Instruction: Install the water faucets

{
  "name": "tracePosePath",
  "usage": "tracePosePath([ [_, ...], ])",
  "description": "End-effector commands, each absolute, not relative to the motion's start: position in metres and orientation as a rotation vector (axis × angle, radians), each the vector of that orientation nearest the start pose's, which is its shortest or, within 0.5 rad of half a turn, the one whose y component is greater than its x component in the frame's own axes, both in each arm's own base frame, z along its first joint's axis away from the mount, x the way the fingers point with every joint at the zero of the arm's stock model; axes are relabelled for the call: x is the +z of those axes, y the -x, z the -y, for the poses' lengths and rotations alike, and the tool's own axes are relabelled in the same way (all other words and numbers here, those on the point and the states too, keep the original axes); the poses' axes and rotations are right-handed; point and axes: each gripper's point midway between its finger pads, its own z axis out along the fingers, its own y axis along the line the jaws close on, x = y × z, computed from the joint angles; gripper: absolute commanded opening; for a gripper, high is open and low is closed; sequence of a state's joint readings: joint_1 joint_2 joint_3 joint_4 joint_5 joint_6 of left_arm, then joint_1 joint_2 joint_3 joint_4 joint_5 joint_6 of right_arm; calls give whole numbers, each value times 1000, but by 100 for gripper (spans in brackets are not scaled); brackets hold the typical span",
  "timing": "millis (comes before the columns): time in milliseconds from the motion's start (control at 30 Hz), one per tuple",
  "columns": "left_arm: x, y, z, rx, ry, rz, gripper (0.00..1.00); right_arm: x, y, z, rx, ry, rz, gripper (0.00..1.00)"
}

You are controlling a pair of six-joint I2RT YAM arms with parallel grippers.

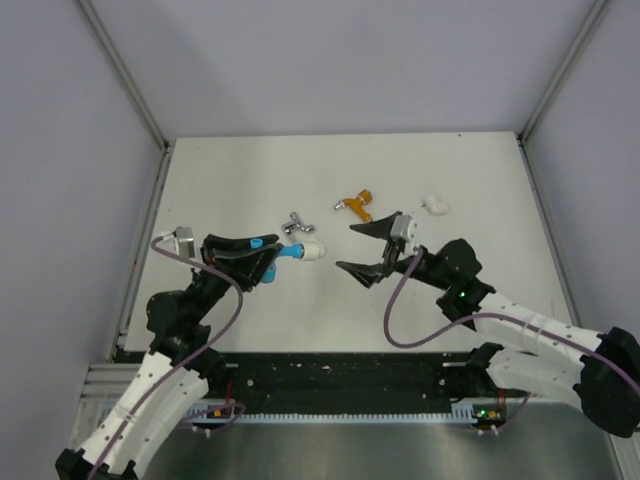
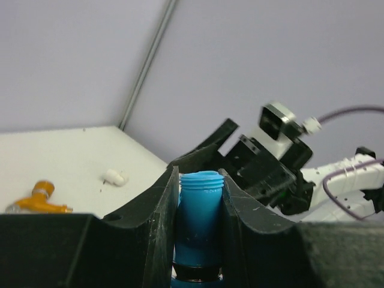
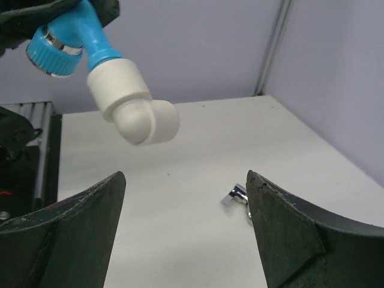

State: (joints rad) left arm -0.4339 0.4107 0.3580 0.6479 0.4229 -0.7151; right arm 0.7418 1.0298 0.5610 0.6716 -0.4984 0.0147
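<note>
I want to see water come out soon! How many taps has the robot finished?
None yet: the blue faucet is still getting a white elbow fitting on its end. In hand: the left gripper is shut on that blue faucet; the right gripper is open, holding nothing. Left: the silver faucet and orange faucet lie loose on the table, with a second white elbow nearby.
</note>
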Motion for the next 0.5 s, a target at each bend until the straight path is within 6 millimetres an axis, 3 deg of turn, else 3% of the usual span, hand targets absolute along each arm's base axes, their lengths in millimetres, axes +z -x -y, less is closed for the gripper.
tracePosePath([
  [0, 356, -190, 177, -1307, -24, -1222, 0, 320, -201, -291, 669, 844, -811, 84],
  [267, 356, -193, 188, -1441, 37, -1267, 0, 325, -182, -324, 666, 929, -694, 86],
  [467, 357, -195, 192, -1483, 39, -1258, 0, 317, -186, -347, 764, 929, -723, 78],
])
